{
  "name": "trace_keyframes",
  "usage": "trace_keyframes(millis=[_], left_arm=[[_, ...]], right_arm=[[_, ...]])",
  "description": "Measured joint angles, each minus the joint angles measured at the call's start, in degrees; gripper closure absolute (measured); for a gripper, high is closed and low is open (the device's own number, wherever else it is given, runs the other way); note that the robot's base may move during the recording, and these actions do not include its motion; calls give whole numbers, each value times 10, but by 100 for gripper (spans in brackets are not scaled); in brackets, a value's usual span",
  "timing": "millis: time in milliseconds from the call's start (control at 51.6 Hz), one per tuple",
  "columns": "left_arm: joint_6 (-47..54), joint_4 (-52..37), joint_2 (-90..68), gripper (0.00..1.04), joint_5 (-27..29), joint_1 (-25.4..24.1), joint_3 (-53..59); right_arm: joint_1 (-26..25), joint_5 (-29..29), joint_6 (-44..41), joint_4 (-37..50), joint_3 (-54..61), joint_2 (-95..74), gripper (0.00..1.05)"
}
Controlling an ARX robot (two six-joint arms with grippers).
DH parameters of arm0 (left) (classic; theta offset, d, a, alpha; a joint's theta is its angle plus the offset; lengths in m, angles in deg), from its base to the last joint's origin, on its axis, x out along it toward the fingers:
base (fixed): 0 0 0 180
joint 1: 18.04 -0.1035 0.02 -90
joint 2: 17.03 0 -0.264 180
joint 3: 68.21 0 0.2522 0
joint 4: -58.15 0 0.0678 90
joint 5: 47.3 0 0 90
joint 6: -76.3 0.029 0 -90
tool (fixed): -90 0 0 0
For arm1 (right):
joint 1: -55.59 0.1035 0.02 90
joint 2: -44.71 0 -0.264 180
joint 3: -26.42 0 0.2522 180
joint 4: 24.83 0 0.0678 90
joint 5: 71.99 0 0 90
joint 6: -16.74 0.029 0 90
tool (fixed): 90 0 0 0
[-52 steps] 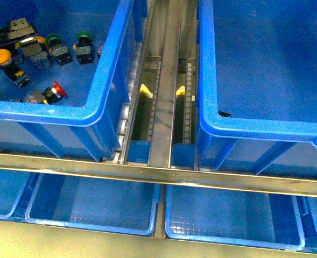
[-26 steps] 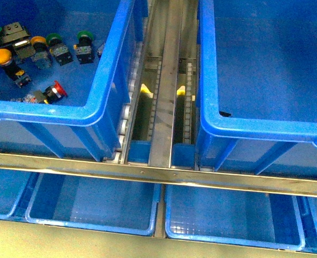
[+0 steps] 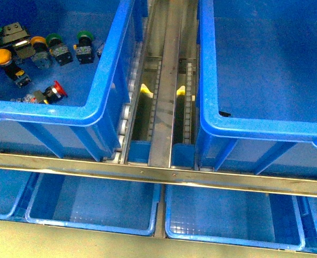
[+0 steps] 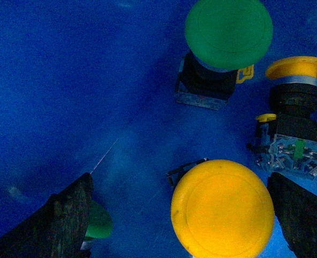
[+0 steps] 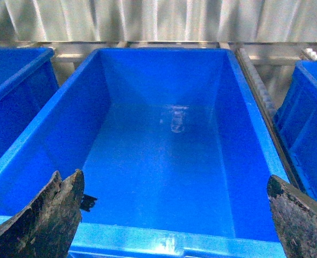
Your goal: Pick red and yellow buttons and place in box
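Left gripper is hanging open above the floor of the left crate. Its jaws are spread wide, with one dark finger on each side of a yellow button whose cap is facing the wrist camera. Whether either finger is touching the cap cannot be told. A second yellow button is lying just beside the first, and a green button is sitting near both. In the front view the red button is lying on its side on the same crate's floor, near the front wall and apart from the yellow and green ones grouped farther back. Right gripper is likewise standing open, holding nothing. It is looking down into the box, which is sitting to the right of the roller track with its smooth blue floor in full view.
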Motion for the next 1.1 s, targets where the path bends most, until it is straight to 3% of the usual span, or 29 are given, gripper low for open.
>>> trace_keyframes(millis=[39, 213, 426, 639, 1104], left_arm=[[0, 0, 0, 12, 0, 0, 0], [-2, 0, -2, 41, 0, 0, 0], [-3, -2, -2, 69, 0, -1, 0], [-8, -12, 2, 71, -12, -8, 9], [-130, -10, 248, 71, -173, -19, 188]], right_arm=[[0, 0, 0, 0, 0, 0, 6], [0, 0, 0, 0, 0, 0, 6], [0, 0, 0, 0, 0, 0, 6], [0, 0, 0, 0, 0, 0, 6], [0, 0, 0, 0, 0, 0, 6]])
